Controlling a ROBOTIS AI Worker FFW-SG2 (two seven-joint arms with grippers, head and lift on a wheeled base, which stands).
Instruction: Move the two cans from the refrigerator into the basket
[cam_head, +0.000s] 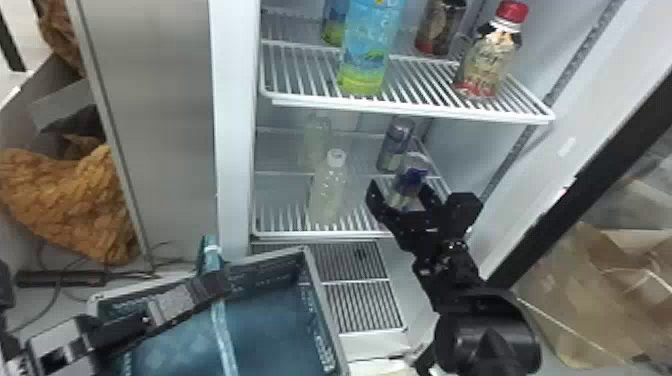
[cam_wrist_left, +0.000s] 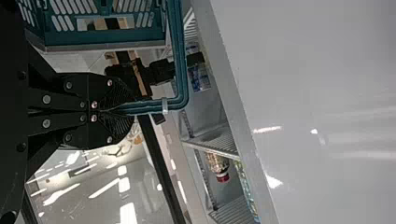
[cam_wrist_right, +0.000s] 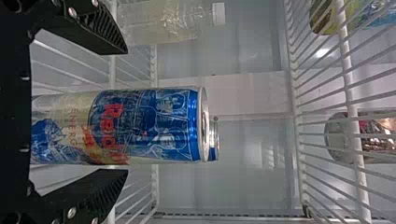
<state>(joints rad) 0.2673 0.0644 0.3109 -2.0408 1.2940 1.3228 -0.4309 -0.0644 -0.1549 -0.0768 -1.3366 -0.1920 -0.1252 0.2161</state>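
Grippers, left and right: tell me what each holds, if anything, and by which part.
The left gripper holds the basket by its handle. The right gripper holds nothing: its fingers stand open on either side of the front can.

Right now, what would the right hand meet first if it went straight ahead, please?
The right hand would probably first meet the blue can between its open fingers; the depth is unclear.

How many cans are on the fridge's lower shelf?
2. The front can stands between the open fingers of the right gripper; the rear can stands behind it. Others may be hidden farther back.
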